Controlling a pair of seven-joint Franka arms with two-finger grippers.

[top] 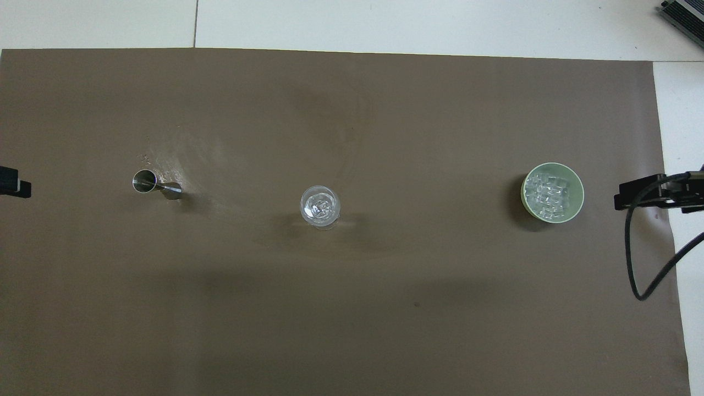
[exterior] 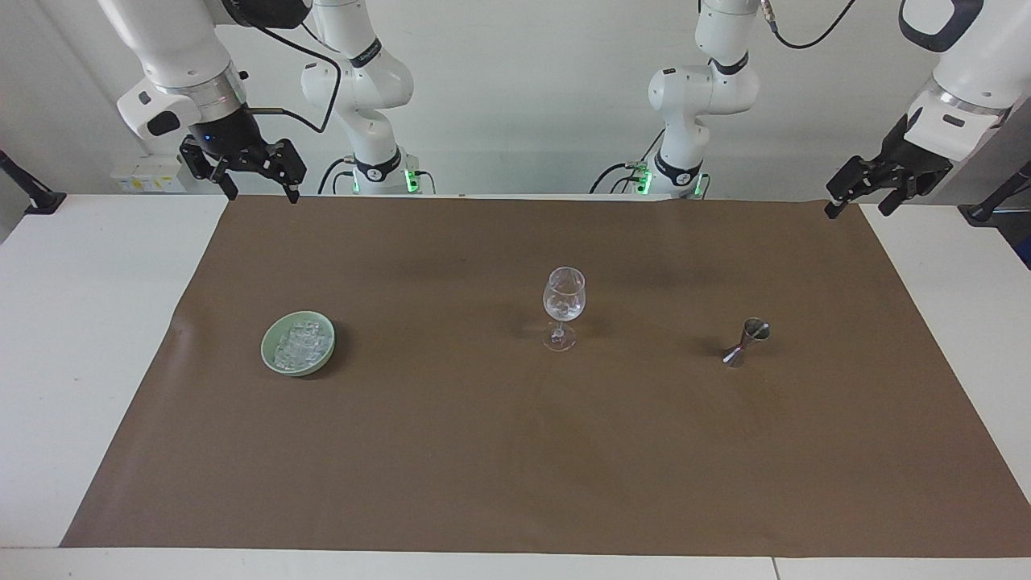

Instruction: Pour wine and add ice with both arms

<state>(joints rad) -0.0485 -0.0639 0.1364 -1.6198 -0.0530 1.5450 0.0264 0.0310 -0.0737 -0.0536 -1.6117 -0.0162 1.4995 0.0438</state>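
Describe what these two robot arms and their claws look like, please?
Both arms are glossy white, built from rounded jointed segments with black bands and silver wrist rings. Each ends in a small black two-finger claw: the left gripper and the right gripper. Black cables loop along them, and green lights glow at their bases.

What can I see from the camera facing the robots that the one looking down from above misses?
Only the facing view shows much of the two white arms, and each open pincer raised at its own end of the table: the right pincer and the left pincer. Only the overhead view looks straight into the wine glass and down onto the ice. Both show the brown mat with the green bowl, the glass and the metal jigger in a row.
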